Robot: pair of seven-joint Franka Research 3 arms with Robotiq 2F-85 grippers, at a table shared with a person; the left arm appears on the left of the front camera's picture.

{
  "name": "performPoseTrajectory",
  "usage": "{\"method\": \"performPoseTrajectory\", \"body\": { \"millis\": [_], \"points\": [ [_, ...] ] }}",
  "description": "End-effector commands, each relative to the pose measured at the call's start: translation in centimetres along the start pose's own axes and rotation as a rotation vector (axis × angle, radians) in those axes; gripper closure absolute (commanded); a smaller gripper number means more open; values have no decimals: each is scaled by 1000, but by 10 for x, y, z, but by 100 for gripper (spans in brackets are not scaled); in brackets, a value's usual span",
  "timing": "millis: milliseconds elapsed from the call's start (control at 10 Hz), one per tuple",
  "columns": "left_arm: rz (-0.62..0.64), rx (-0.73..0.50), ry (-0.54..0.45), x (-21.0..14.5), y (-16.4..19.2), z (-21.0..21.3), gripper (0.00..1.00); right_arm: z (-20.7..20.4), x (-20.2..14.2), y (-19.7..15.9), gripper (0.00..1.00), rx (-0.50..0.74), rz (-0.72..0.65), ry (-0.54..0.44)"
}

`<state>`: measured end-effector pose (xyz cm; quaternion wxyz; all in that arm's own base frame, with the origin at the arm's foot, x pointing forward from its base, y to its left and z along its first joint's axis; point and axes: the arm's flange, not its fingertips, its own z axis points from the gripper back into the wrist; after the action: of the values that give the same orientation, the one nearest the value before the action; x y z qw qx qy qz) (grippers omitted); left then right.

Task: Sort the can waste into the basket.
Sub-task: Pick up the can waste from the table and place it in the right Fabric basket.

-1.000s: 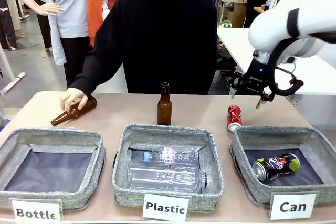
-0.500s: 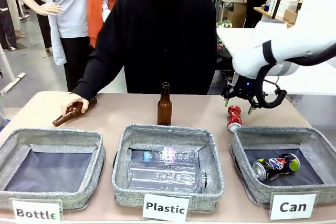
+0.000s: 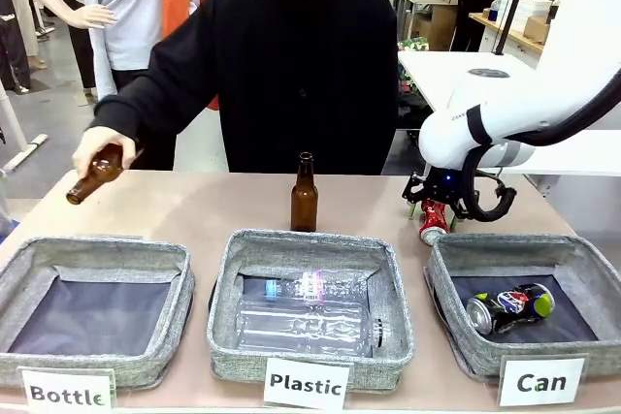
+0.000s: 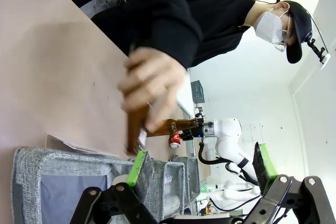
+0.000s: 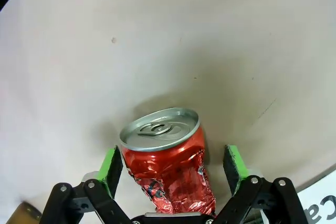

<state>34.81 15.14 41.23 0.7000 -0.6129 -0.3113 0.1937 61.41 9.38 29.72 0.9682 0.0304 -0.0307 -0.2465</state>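
Note:
The shiny red crushed can (image 3: 433, 226) lies on the table just behind the Can basket (image 3: 442, 273). My right gripper (image 3: 432, 210) has come down around it. In the right wrist view the red can (image 5: 167, 157) sits between the green pads (image 5: 111, 167), and the right gripper (image 5: 173, 167) is open, with a gap on the right side. The dark blue can (image 3: 509, 308) lies inside the Can basket. My left gripper (image 4: 201, 163) is open and holds nothing. Far beyond it lies the red can (image 4: 175, 140).
The person's hand lifts a brown bottle (image 3: 93, 175) above the table's left end, close in front of the left wrist camera. Another brown bottle (image 3: 304, 193) stands upright mid-table. The Plastic basket (image 3: 225, 283) holds clear bottles. The Bottle basket (image 3: 19, 273) sits at the left.
My right gripper came down and to the left until its open fingers straddled the red can. The person picked the brown bottle up off the table.

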Motion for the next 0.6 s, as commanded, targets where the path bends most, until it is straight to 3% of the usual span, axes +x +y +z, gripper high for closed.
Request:
{"method": "performPoseTrajectory", "body": {
  "millis": [0, 200, 300, 500],
  "points": [
    [-70, 50, 51, 1, -14, 25, 0, 5, 2, 2, 0, 20, 9, -10],
    [-123, 36, 125, -7, -50, 99, 0, 7, 3, 0, 0, 23, 7, -4],
    [-155, 27, 104, -6, -56, 124, 0, 6, 3, 1, 0, 25, 11, 3],
    [-149, 21, 74, -4, -56, 135, 0, 3, 3, 3, 0, 16, 15, 5]
  ]
}}
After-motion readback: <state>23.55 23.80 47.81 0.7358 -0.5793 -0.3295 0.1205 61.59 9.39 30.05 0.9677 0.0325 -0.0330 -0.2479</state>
